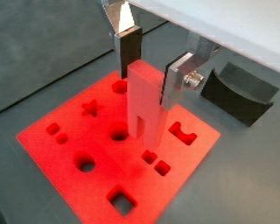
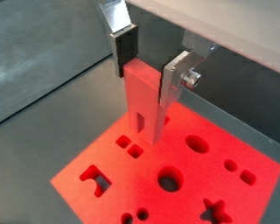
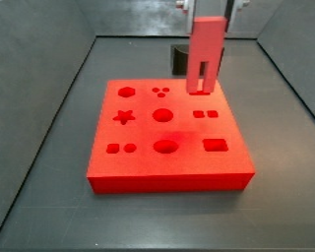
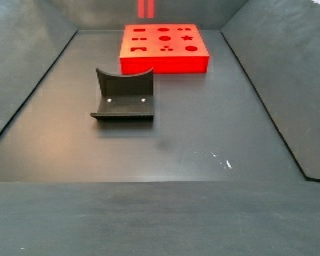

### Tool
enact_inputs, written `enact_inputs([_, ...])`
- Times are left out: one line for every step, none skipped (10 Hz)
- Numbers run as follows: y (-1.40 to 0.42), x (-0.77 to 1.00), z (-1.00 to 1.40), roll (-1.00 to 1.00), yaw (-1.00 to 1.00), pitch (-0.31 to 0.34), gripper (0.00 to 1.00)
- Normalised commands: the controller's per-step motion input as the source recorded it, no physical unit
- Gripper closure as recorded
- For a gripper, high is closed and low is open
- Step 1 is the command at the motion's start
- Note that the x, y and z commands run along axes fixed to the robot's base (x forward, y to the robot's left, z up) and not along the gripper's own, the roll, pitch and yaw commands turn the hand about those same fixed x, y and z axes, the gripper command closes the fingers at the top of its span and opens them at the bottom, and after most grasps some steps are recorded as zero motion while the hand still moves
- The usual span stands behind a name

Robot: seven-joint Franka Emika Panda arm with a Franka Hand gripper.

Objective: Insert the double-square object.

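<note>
My gripper is shut on the upper end of the double-square object, a slim red-pink bar hanging upright with a slot in its lower end. Both wrist views show the grip and the bar. Below is the flat red board with shape-cut holes. Its pair of small square holes also shows in a wrist view. In a side view the bar hangs over the far right part of the board, its lower end above the surface.
A dark grey U-shaped block stands on the dark floor beside the board; in a side view it sits nearer the camera than the board. Dark walls enclose the floor.
</note>
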Motion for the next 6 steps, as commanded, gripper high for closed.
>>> enact_inputs([0.0,0.64,-0.01,0.22,0.53,0.157,1.0])
enact_inputs([0.0,0.69,-0.04,0.21,0.48,0.164,1.0])
enact_inputs([-0.08,0.85,-0.1,0.18,0.13,0.243,1.0])
enact_inputs([-0.06,0.82,-0.17,0.2,-0.01,0.257,1.0])
enact_inputs([-0.1,0.67,-0.3,0.19,-0.11,0.28,1.0])
enact_inputs([-0.04,0.59,-0.3,0.17,-0.15,0.323,1.0])
